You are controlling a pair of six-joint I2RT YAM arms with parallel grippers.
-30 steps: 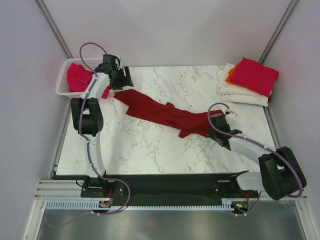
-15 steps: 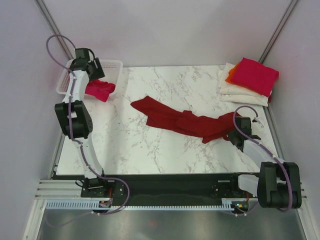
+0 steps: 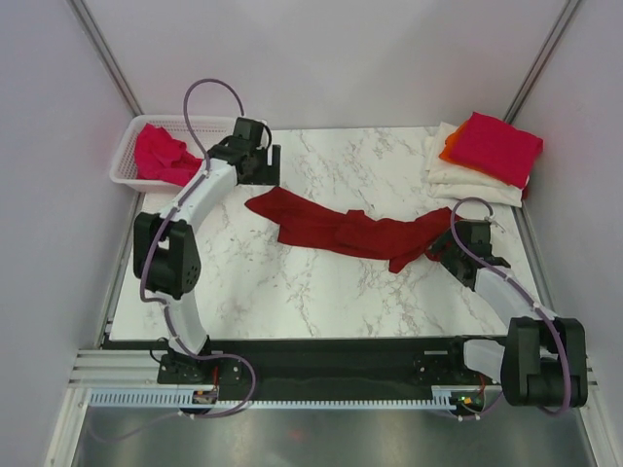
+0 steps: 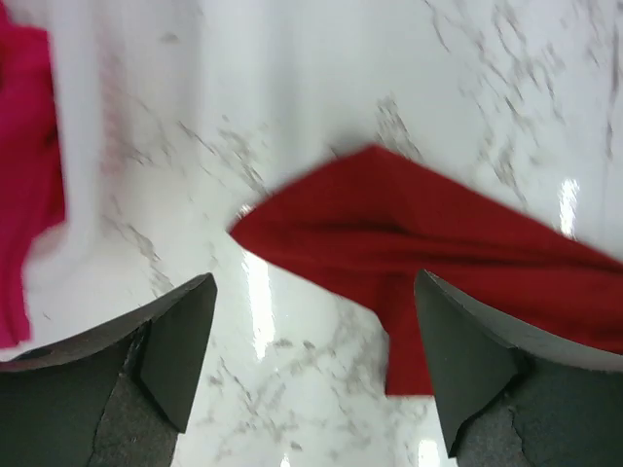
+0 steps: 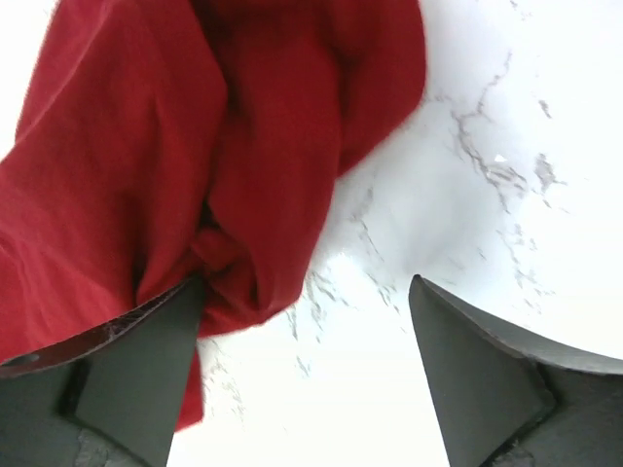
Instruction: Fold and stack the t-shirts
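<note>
Left arm [image 3: 207, 185] returned, seemingly hovering above red t-shirt [image 3: 341, 232].

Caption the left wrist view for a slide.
Open left gripper hovers over a corner of the dark red t-shirt on marble table.

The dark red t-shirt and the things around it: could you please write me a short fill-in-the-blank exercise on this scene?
1. The loose t-shirt on the table between the arms is dark ____.
2. The left claw and the right claw are both ____, gripping nothing.
3. The white basket holds a crumpled t-shirt of bright ____.
4. In the folded stack, the second t-shirt, just under the pink top t-shirt, is ____.

Missing words: red; open; pink; orange.
</note>
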